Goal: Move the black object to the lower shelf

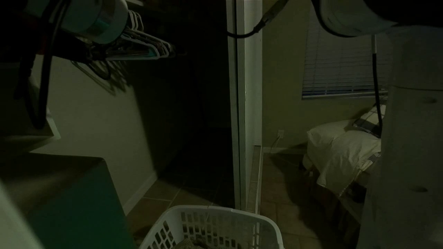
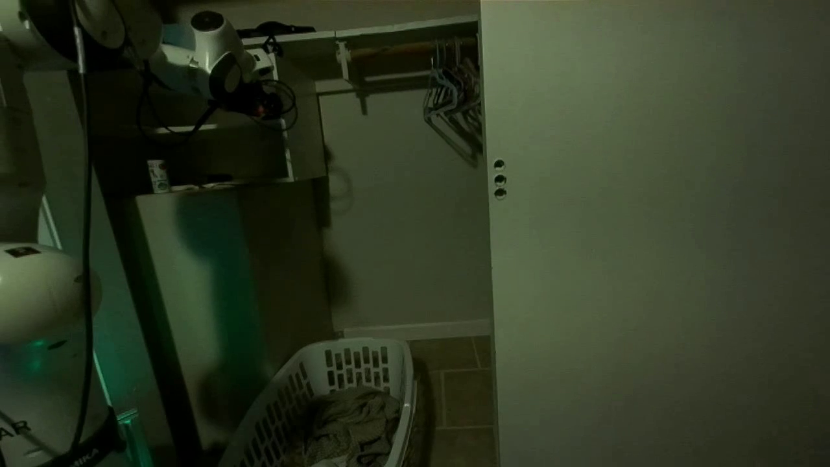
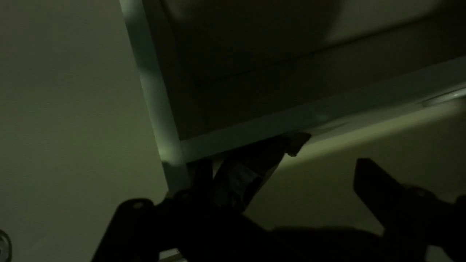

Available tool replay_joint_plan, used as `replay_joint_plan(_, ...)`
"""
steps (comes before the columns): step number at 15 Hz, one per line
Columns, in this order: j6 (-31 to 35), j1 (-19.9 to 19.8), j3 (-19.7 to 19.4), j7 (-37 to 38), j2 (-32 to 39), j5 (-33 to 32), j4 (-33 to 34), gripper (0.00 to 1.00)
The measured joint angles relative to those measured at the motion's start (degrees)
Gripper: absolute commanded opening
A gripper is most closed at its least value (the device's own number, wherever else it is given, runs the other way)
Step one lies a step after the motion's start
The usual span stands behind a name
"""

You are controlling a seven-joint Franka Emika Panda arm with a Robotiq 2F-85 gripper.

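Observation:
The scene is very dark. On top of the closet's shelf unit lies a long black object [image 2: 279,28], with a small dark piece dangling over the front edge. In the wrist view a dark object [image 3: 251,167] with a greyish patch, apparently that same one, shows along the shelf edge [image 3: 255,125]. My gripper [image 3: 284,163] is open; the object appears beside and beyond its left finger, and contact cannot be made out. In an exterior view the arm's end hangs in front of the unit, its fingers lost in shadow. Below it runs the lower shelf [image 2: 262,182].
A patterned can [image 2: 158,176] and a dark flat item [image 2: 215,178] stand on the lower shelf. Loose cables [image 2: 288,107] loop around the wrist. Hangers [image 2: 447,97] crowd the rod near the sliding door [image 2: 648,227]. A white laundry basket [image 1: 221,208] with cloth sits below.

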Motion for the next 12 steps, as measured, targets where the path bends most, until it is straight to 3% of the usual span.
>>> replay_joint_plan(9, -0.65, 0.52, 0.08, 7.14, 2.98, -6.37, 3.32, 1.0)
replay_joint_plan(10, -0.71, 0.57, 0.07, 7.86, 3.2, -7.12, 3.52, 0.75)
replay_joint_plan(12, -0.78, 0.69, 0.0, 9.02, 3.7, -8.34, 3.98, 0.68)
